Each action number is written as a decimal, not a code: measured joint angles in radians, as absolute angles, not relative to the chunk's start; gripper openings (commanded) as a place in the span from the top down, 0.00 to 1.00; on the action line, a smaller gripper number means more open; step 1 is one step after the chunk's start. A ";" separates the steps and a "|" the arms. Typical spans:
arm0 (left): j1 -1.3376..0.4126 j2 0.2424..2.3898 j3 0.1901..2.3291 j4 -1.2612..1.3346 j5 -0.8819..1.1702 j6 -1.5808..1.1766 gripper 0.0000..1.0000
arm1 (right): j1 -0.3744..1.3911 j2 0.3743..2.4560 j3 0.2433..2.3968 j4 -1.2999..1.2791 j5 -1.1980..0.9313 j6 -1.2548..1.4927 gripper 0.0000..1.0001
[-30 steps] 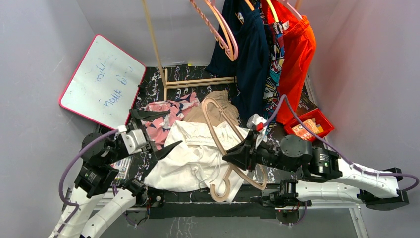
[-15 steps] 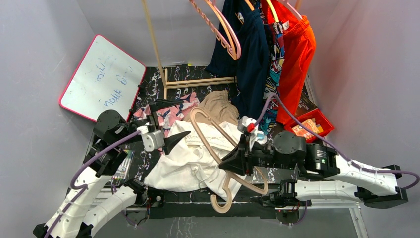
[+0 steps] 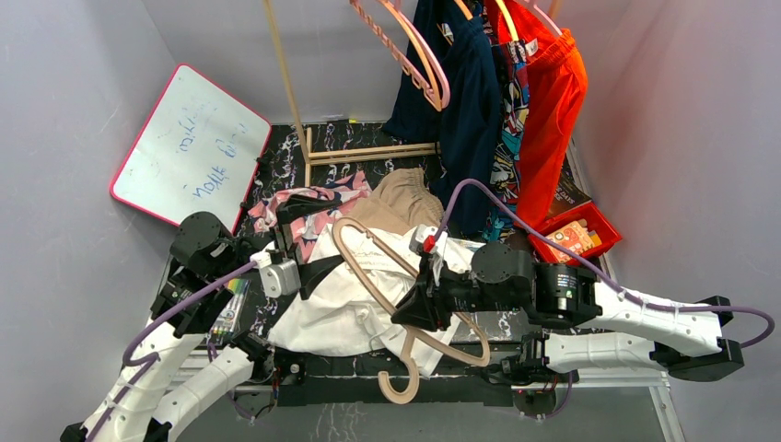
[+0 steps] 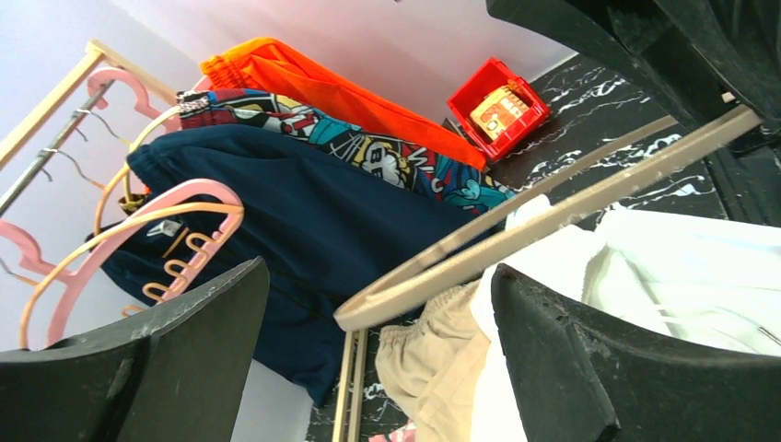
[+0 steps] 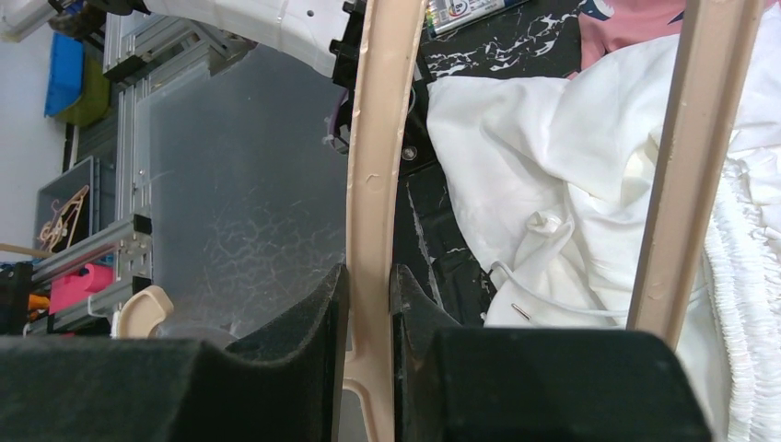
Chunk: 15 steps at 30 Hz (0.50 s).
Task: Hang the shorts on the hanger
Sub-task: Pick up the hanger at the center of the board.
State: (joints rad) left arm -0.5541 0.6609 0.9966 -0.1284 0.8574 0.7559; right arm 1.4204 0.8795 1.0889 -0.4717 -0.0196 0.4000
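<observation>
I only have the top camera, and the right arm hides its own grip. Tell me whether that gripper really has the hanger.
Observer: It does. On the right wrist camera the right gripper is shut on one arm of the hanger, clamping it from both sides.
Operator: Now check the left one. Report how it stands.
Observer: On the left wrist camera the left gripper is wide open. The hanger's rounded end shows in the gap, untouched.
Operator: Confirm whether any cloth is on the hanger.
Observer: None that the right wrist camera shows. The white shorts lie beneath both hanger arms, with nothing draped over either.
</observation>
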 measured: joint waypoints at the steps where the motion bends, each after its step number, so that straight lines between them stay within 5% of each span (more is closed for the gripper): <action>1: -0.554 0.660 0.994 -0.138 0.862 0.757 0.13 | 1.420 0.880 1.091 -0.471 -0.023 0.400 0.93; 15: -0.553 0.692 0.972 -0.156 0.938 0.794 0.57 | 1.422 0.905 1.116 -0.481 -0.079 0.395 0.94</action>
State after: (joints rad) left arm -0.5526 0.6922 0.9718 -0.1558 0.9382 0.7937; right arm 1.4223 0.9054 1.1164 -0.4808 -0.0788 0.3954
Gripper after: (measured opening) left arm 0.505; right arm 0.262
